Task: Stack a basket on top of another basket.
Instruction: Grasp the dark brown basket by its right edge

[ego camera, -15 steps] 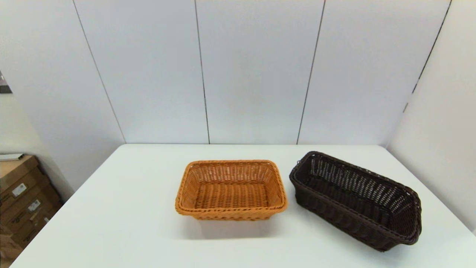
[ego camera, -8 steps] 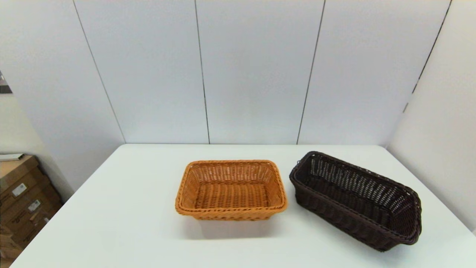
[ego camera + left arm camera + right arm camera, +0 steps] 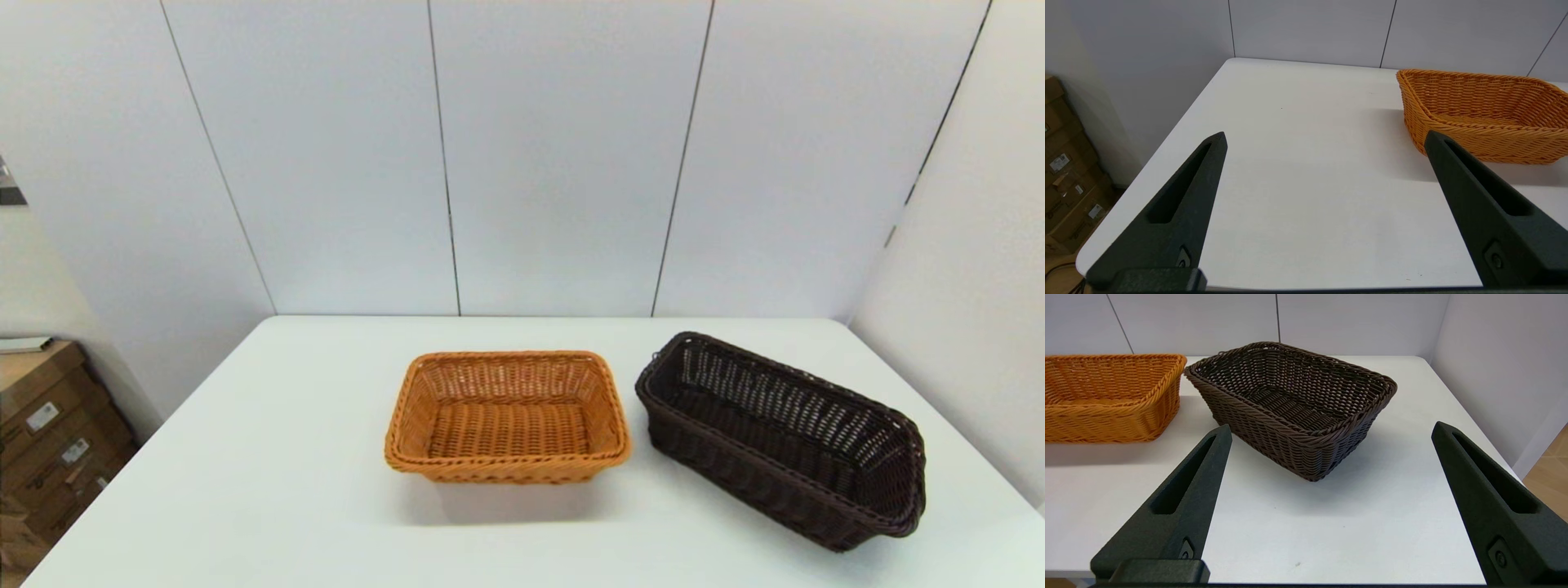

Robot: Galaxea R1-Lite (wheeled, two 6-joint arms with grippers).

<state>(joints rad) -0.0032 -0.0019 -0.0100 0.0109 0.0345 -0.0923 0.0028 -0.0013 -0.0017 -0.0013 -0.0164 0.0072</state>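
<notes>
The dark basket is a near-black brown wicker tray, rectangular, with open-weave sides that let light through and a thick rolled rim. It sits upright and empty at the lower right of the head frame, on the white surface. Its long axis runs on a slant, from the upper middle of the frame down toward the lower right corner, so one short end faces the tan basket and the other points at the right edge of the surface. In the right wrist view a corner of the dark basket points toward the camera.

The tan basket is orange wicker with a braided rim, also empty, lying square to the frame at its centre, long side across. The two stand just beside each other with a narrow gap of bare surface between them.

Neither arm shows in the head view. The right gripper hangs short of the dark basket, its fingers spread wide and holding nothing. The left gripper hangs over bare surface left of the tan basket, fingers equally wide apart and empty.
</notes>
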